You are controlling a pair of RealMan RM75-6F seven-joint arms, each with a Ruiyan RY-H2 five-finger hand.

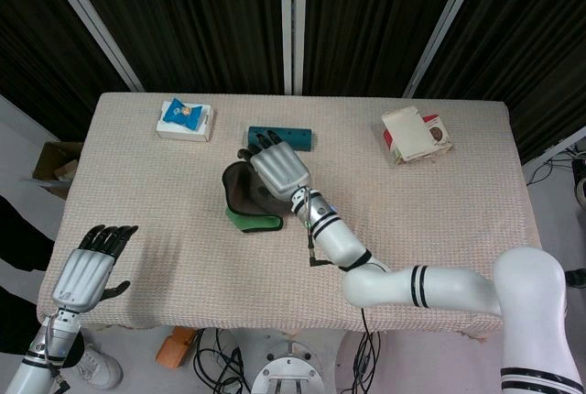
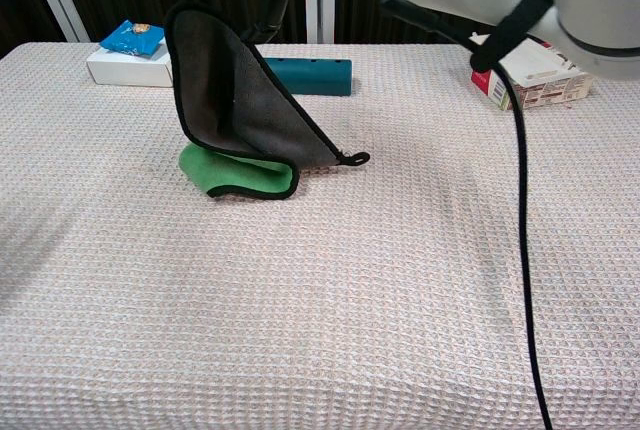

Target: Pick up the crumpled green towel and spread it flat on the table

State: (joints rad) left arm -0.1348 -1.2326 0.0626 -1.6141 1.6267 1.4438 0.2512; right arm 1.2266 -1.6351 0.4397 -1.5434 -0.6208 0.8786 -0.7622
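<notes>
The towel [image 1: 244, 194] is green on one side and dark grey on the other. It lies near the middle of the table [image 1: 439, 220]. In the chest view one part of the towel [image 2: 235, 100] stands lifted with its grey side showing, while a green fold stays on the cloth. My right hand [image 1: 279, 169] is over the towel but does not hold it. My left hand [image 1: 90, 264] hovers open at the table's front left edge, fingers apart, holding nothing.
A teal box [image 1: 279, 137] lies just behind the towel. A white box with a blue packet [image 1: 184, 120] is at the back left, and a red and white carton [image 1: 415, 133] at the back right. A black cable [image 2: 520, 200] hangs from my right arm.
</notes>
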